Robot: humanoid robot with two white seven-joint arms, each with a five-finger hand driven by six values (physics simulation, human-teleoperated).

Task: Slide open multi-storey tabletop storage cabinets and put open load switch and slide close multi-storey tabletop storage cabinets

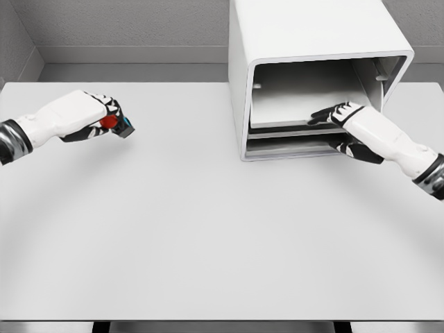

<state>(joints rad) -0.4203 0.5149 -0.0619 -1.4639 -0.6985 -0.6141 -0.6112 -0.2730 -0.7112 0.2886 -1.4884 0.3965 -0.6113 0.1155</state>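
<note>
Two hands are at work, each on its own part of the job. The left hand (104, 119) is lifted clear of the table (208, 229), its fingers curled around the switch (116, 124), a small block with a red part and a dark body peeking out past the fingertips. The right hand (343, 113) is well apart from it, reaching into the open front of the white cabinet (305, 41), fingers stretched out flat and holding nothing, resting on the front lip of the upper drawer (298, 118). A lower tray sits just beneath that hand.

Judging by this, the opening step is in hand: the drawer looks barely pulled forward, if at all, and the switch is not yet stowed. Next, the right hand likely needs to draw the drawer out toward the robot far enough to leave room above it. Then the left hand must carry the switch across to the right hand's side and set it down inside, before the drawer gets pushed home.
</note>
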